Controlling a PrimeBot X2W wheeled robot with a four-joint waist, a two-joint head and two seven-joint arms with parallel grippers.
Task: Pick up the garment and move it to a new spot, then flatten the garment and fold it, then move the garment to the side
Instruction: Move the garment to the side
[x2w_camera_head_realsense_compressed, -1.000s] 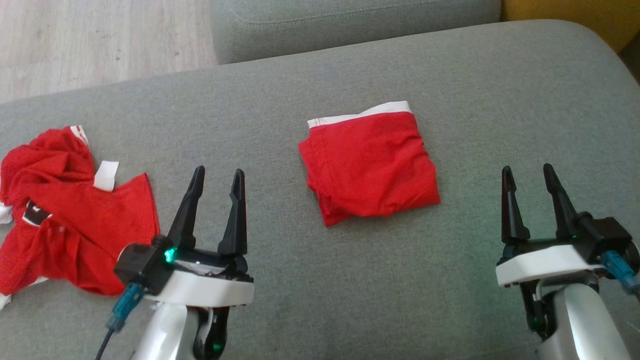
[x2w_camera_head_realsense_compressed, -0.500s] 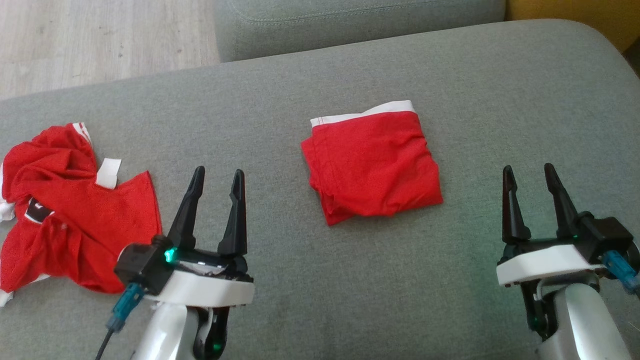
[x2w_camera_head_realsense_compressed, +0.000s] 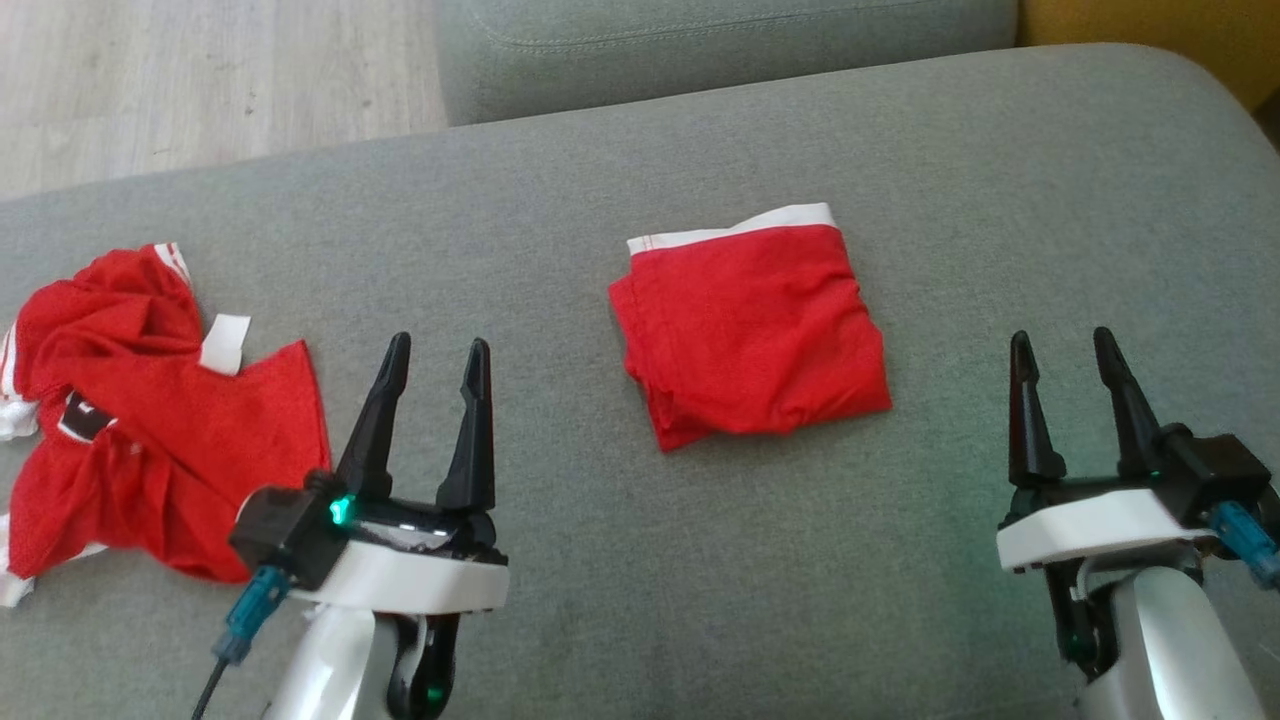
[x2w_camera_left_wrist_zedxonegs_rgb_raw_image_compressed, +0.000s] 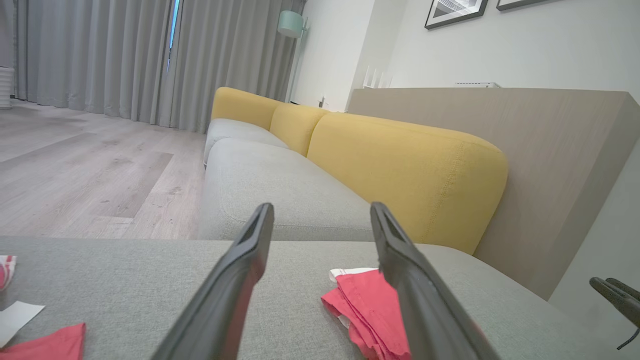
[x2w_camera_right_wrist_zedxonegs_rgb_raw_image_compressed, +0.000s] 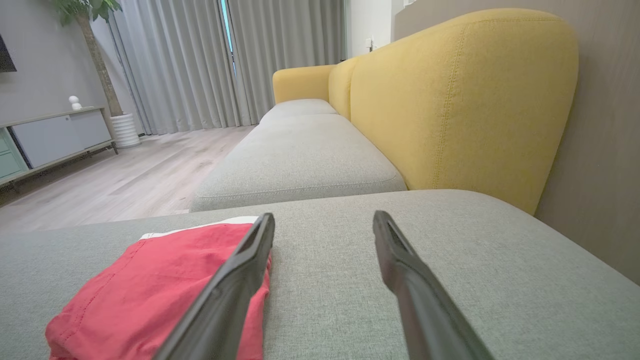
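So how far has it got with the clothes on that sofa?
One red garment already lies folded on the grey cushion. Nothing is in hand: the left gripper and right gripper hover short of it, fingers apart and empty. Likely left: shifting that folded piece aside; the crumpled red jersey on the left is not yet flattened or folded.

A grey fabric sofa (x2w_camera_right_wrist_zedxonegs_rgb_raw_image_compressed: 300, 165) with mustard-yellow back cushions (x2w_camera_right_wrist_zedxonegs_rgb_raw_image_compressed: 450, 100) stands on pale wood-plank flooring (x2w_camera_left_wrist_zedxonegs_rgb_raw_image_compressed: 75, 170), long grey curtains (x2w_camera_left_wrist_zedxonegs_rgb_raw_image_compressed: 100, 55) behind, framed pictures (x2w_camera_left_wrist_zedxonegs_rgb_raw_image_compressed: 452, 11) on the white wall (x2w_camera_left_wrist_zedxonegs_rgb_raw_image_compressed: 525, 45).
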